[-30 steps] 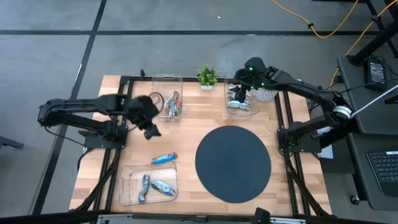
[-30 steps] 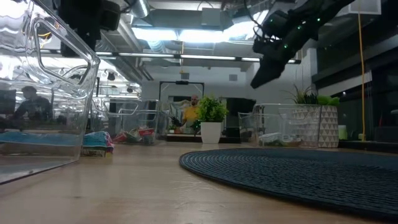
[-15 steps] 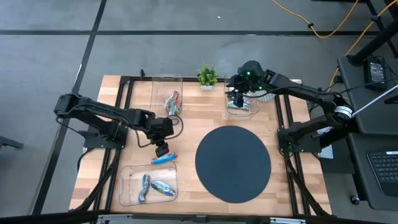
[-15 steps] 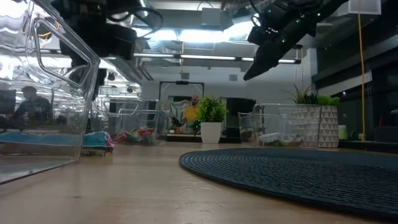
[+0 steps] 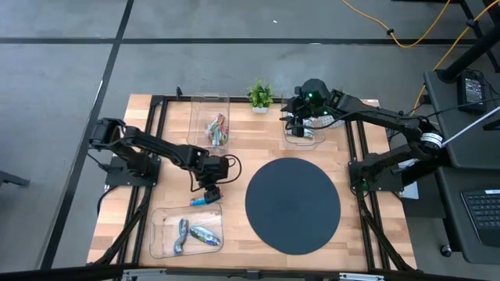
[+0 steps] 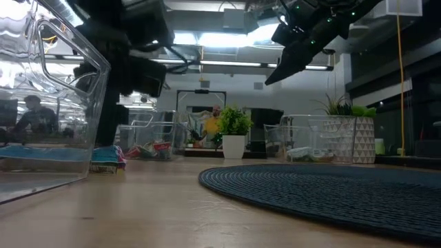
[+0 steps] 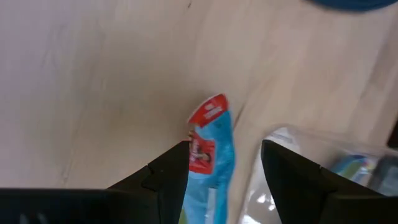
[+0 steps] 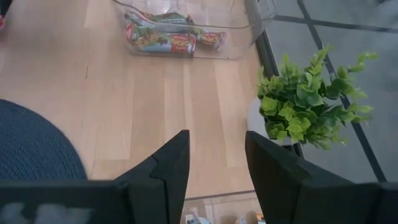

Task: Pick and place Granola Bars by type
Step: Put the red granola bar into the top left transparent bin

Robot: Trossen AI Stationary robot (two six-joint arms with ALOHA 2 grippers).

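Observation:
A blue granola bar with a red end [image 7: 211,146] lies flat on the wood just beyond the near left clear tray [image 5: 156,234]; the high view shows the bar [image 5: 205,200] too. My left gripper [image 7: 224,168] hangs low over it, open and pointing steeply down, one finger on each side of the bar's right half. Whether a finger touches the bar, I cannot tell. My right gripper [image 8: 214,155] is open and holds nothing, high above the far right tray [image 5: 306,139]; the high view shows that gripper [image 5: 297,119] as well.
The near left tray holds blue and silver bars [image 5: 195,232]. The far left tray [image 5: 195,109] holds red and green bars [image 8: 171,38]. A round dark mat [image 5: 293,204] fills the middle. A small plant [image 5: 260,95] and a white pot [image 5: 334,119] stand at the far edge.
My left gripper has swung from beside the far left tray toward the table's near edge and a little right. It has dropped low and now straddles the blue bar. My right gripper has shifted slightly and rolled above the far right tray. No bar has moved.

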